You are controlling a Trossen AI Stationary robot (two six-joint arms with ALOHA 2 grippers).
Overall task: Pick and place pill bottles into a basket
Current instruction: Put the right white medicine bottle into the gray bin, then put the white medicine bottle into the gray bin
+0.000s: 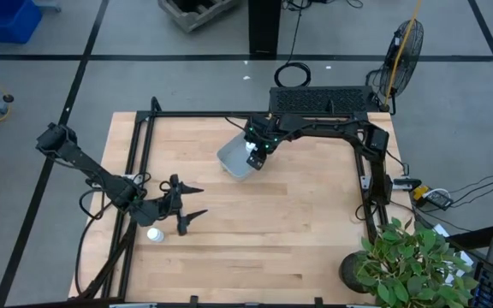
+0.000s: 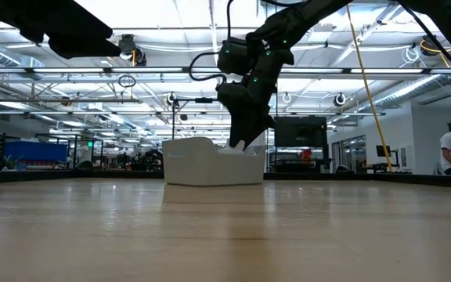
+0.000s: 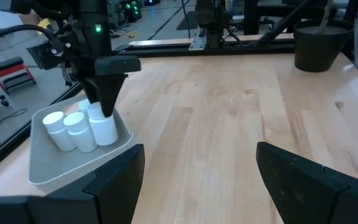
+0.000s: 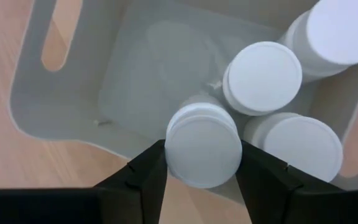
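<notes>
The pale grey-blue basket [image 1: 232, 159] sits on the table at the far middle; it also shows in the low view [image 2: 202, 164] and the left wrist view [image 3: 48, 165]. My right gripper [image 1: 255, 154] reaches down into it, shut on a white pill bottle [image 4: 204, 146]. Three more bottles stand upright in the basket [image 4: 263, 78] [image 4: 337, 31] [image 4: 303, 146]. A fifth bottle [image 1: 155, 233] stands on the table near the left edge. My left gripper [image 1: 195, 201] is open and empty, just beside that bottle. My right gripper pinches the bottle by the sides of its white cap [image 4: 169, 149] between its two fingers [image 4: 263, 174]. The fingers come from above, pointing down. The bottle is upright inside the basket, near one wall [image 3: 104, 127]. Whether its base rests on the basket's floor, I cannot tell.
A black metal frame [image 1: 229, 115] runs along the table's far, left and right edges. A potted plant [image 1: 405, 265] stands at the near right corner. Bare wooden tabletop [image 1: 298, 222] lies between the basket and the near edge.
</notes>
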